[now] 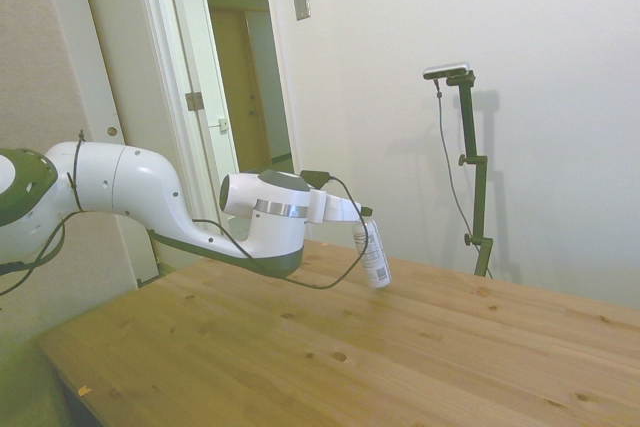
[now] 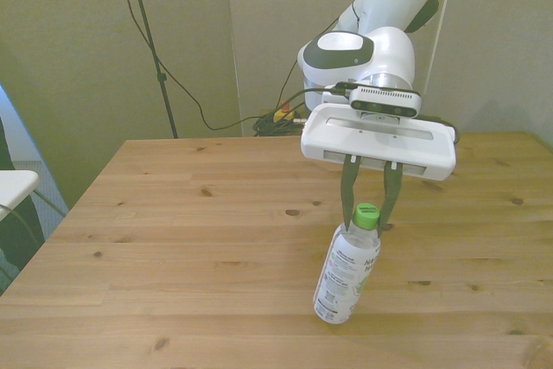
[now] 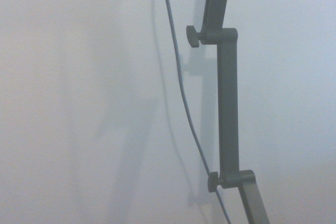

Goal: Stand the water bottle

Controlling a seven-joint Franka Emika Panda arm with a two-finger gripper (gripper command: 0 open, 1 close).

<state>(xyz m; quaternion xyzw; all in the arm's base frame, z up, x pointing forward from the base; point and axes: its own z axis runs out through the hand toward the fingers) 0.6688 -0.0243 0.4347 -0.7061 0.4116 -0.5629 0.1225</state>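
The water bottle leans on the table, base down near the front edge, cap tipped back. It looks light, thin-walled and slick, so the neck seems the surest hold. The gripper is clamped there, on the green cap.

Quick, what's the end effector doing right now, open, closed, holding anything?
End effector: closed on the water bottle at its green cap, bottle tilted, its base at the table.
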